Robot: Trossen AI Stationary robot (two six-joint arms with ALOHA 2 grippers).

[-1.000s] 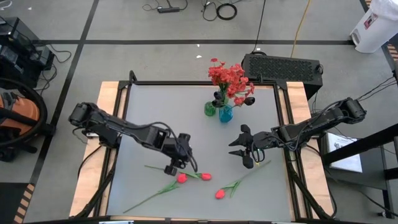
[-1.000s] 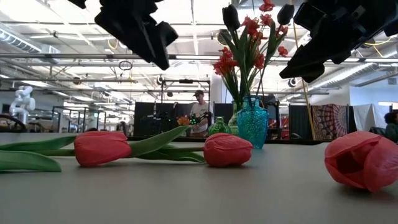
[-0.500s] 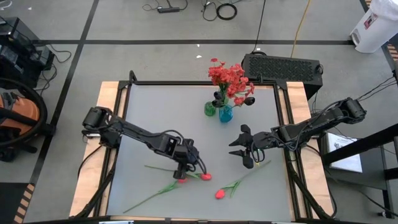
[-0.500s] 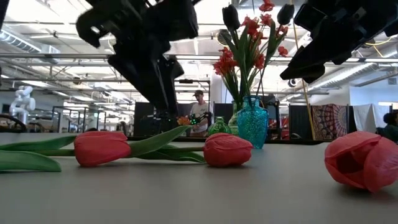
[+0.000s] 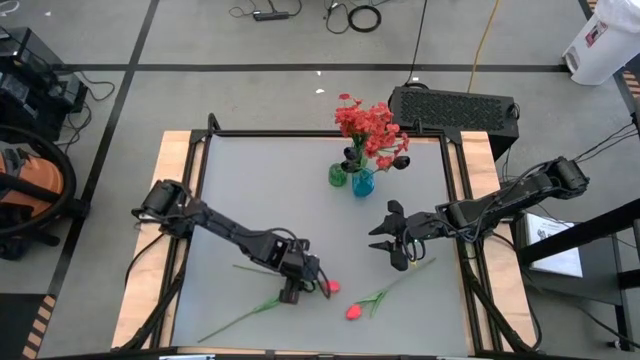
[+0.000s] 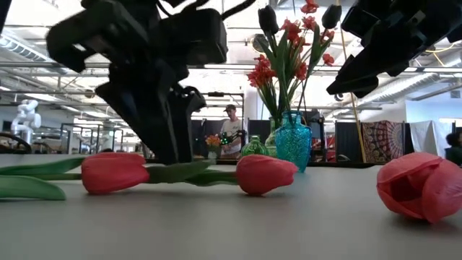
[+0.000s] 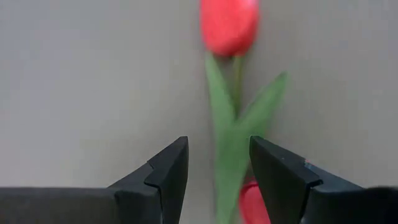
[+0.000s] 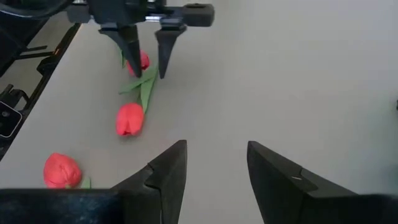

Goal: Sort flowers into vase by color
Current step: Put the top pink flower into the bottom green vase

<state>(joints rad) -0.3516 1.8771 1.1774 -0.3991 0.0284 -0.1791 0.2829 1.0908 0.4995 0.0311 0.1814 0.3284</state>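
Observation:
Three pinkish-red tulips lie flat on the grey table. My left gripper (image 5: 291,287) is open and low over two of them. Its fingers stand on either side of the green leaf and stem (image 7: 229,155) of the tulip whose bud (image 5: 330,286) lies toward the table's right. The second bud (image 7: 252,202) lies beside one finger. The third tulip (image 5: 353,312) lies nearer the front edge. My right gripper (image 5: 393,240) is open and empty, above the table right of centre. Red blossoms (image 5: 368,124) and dark buds (image 5: 400,160) stand in the blue vase (image 5: 363,183). My left gripper comes from above, pointing down, its open fingers (image 7: 168,171) lying across the tulip's leaf and stem (image 6: 189,172), which rest flat on the table. Whether a fingertip touches the leaf or the near bud, I cannot tell.
A green vase (image 5: 338,176) stands next to the blue one at the table's far middle. The wooden table frame (image 5: 180,150) runs along the sides. A black box (image 5: 452,110) sits behind the far edge. A person (image 6: 231,133) stands far back in the room.
My left gripper has gone toward the near edge and down until it sits low over the two tulips. The leaf that stuck up between the two buds now lies flat, and both buds have shifted slightly.

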